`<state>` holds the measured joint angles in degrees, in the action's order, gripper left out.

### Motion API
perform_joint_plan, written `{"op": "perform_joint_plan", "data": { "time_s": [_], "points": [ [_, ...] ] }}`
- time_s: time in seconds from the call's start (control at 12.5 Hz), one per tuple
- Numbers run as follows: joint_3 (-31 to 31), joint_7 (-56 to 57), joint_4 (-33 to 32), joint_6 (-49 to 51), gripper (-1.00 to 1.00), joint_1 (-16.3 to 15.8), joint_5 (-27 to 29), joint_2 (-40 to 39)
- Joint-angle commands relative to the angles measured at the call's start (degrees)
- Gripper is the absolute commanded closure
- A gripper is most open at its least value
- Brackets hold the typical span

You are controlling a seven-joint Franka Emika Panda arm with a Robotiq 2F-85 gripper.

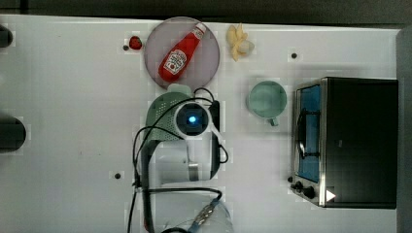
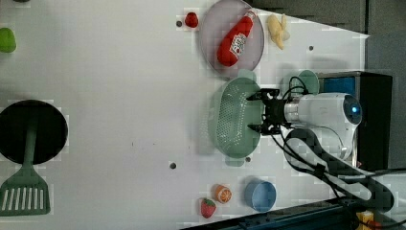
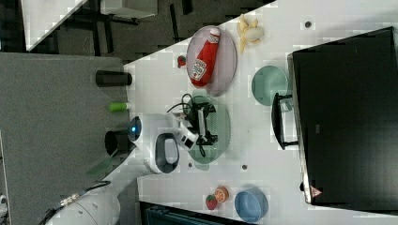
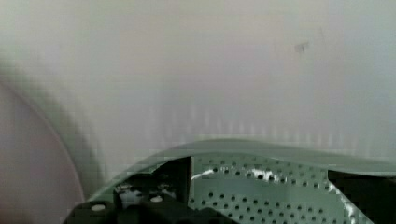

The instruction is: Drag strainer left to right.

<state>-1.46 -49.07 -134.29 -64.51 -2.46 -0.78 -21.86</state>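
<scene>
Black fingers [image 2: 258, 113] wide over strainer [image 2: 230, 117]

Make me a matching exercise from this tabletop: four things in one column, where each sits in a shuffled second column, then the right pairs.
Things
1. ketchup bottle
2. strainer
3. mug
4. blue bowl

Places
A. under the open gripper
B. lying on the round plate
C. beside the toy orange
D. next to the toaster oven

Pairs: 1-B, 2-A, 3-D, 4-C

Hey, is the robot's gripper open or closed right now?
Open. The gripper fingers stand spread wide over the strainer, nothing held between them.
</scene>
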Motion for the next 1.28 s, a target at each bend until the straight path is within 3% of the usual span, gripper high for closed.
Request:
{"op": "perform_joint_plan", "data": {
  "time_s": [0.08,0.8,1.12,1.28],
  "points": [
    [2.39,9.76,-1.49,-0.28,-1.0,1.15,0.15,-0.32],
    [10.59,21.77,-1.55,-1.08,-1.0,1.65,0.15,-0.28],
    [8.66,21.85,-1.14,0.06,-1.0,1.49,0.16,2.26],
    [6.12,21.92,-1.12,5.66,-1.0,1.41,0.16,6.61]
  ]
}}
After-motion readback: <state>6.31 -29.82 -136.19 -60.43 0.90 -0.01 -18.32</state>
